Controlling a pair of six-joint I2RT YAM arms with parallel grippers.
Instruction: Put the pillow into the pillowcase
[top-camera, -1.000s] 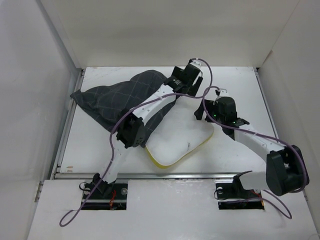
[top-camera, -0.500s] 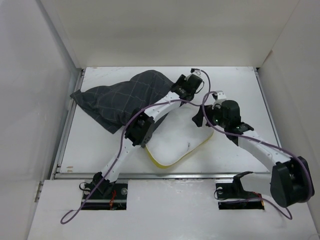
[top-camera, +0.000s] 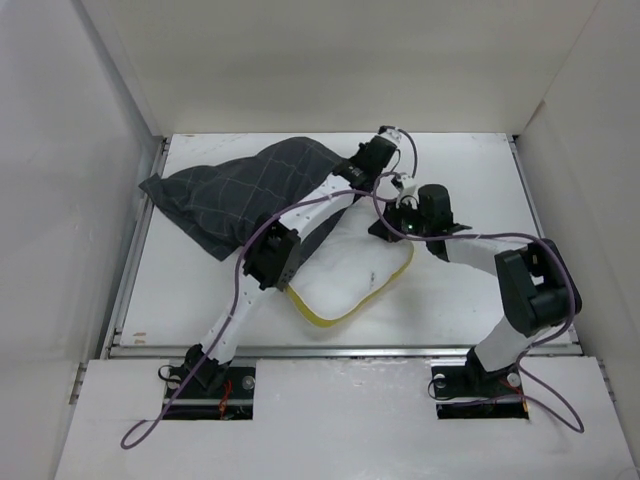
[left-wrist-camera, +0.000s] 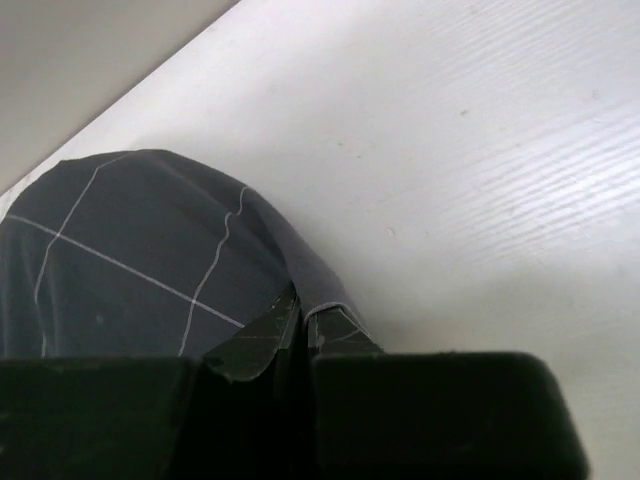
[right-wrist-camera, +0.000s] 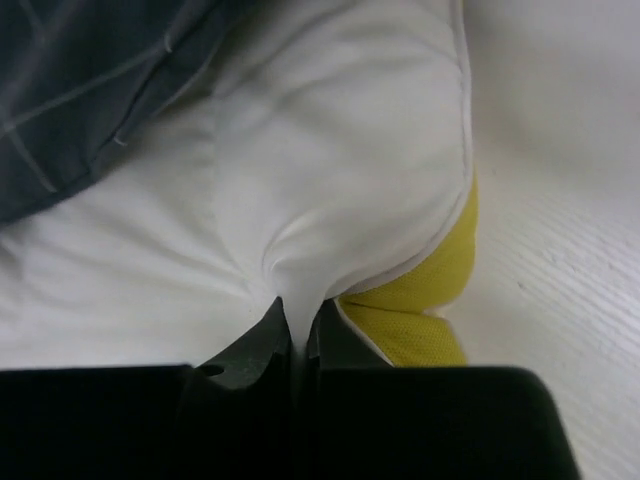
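Two hands, both pinched tight on cloth. Left hand (left-wrist-camera: 300, 320) closed on a fold at the edge of the pillowcase (left-wrist-camera: 130, 250), fingertips together with the dark checked fabric between them. Lower part of that wrist view blocked by the hand's own black body, out of focus. Right hand (right-wrist-camera: 298, 322) closed on a pulled-up tuck of the pillow (right-wrist-camera: 330, 150) near a corner, just beside the yellow band (right-wrist-camera: 430, 285). Seen from above: pillowcase spread over the far left of the surface (top-camera: 470, 290), pillow lying near the middle, yellow edge turned toward the arm bases. Far left part of the pillow tucked under the pillowcase's edge and crossed by the left arm. Mouth of the sack hidden there, so cannot tell how far in, if at all. Both hands near each other by the pillow's far edge. Small and dark from above, fingers not to be made out in that view.
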